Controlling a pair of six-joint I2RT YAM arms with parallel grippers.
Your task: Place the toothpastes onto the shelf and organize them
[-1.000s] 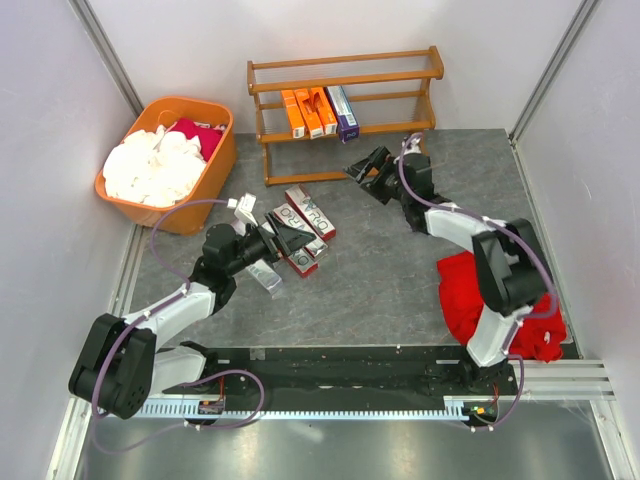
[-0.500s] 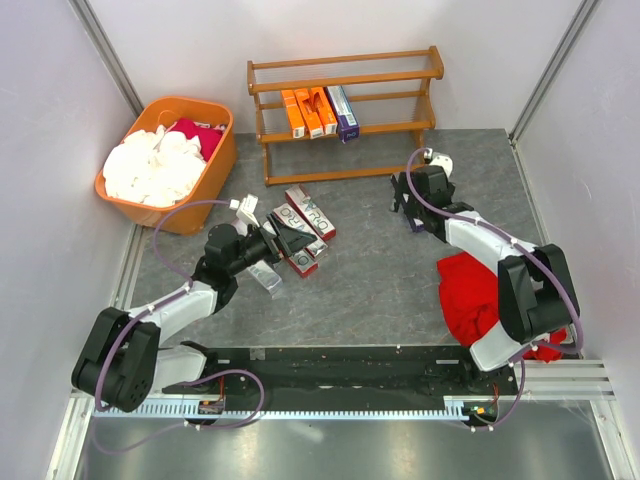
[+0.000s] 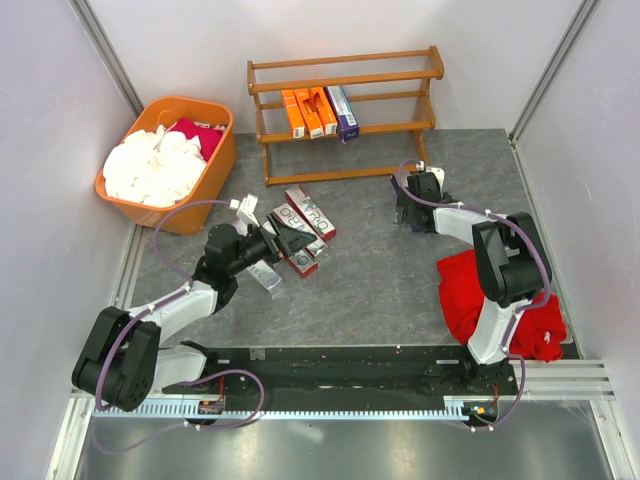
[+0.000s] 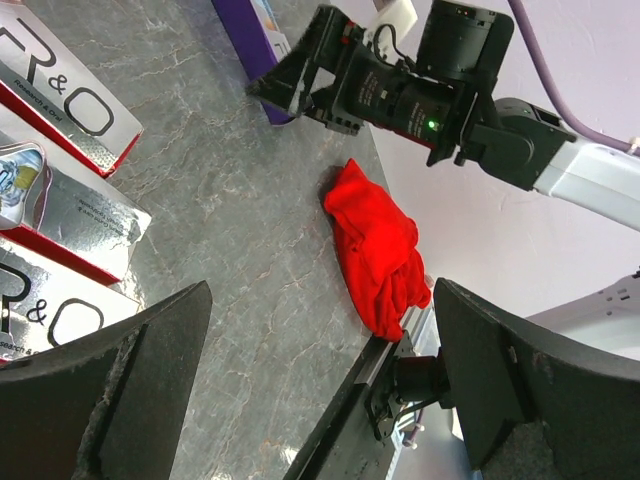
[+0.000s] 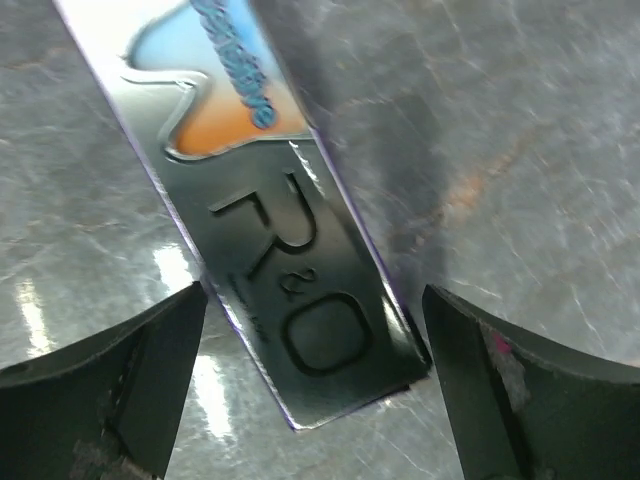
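Grey marbled counter [image 3: 380,270] before the shelf [image 3: 345,110], whose middle tier holds four toothpastes [image 3: 318,112]. Right tool [image 5: 315,385], fingers fully spread and gripping nothing, straddles a purple-edged silver carton [image 5: 280,280] lying flat in front of the shelf's right end. Left tool [image 4: 320,400], equally wide and empty, hovers by the red-and-silver cartons [image 3: 305,220] before the shelf's left end. Risk: the silver carton lies oblique to the fingers, so closing may spin it or let it slip.

light: bright, even | shadows: soft | glare: on carton [image 5: 290,300] | wrist-view foreground: blurred
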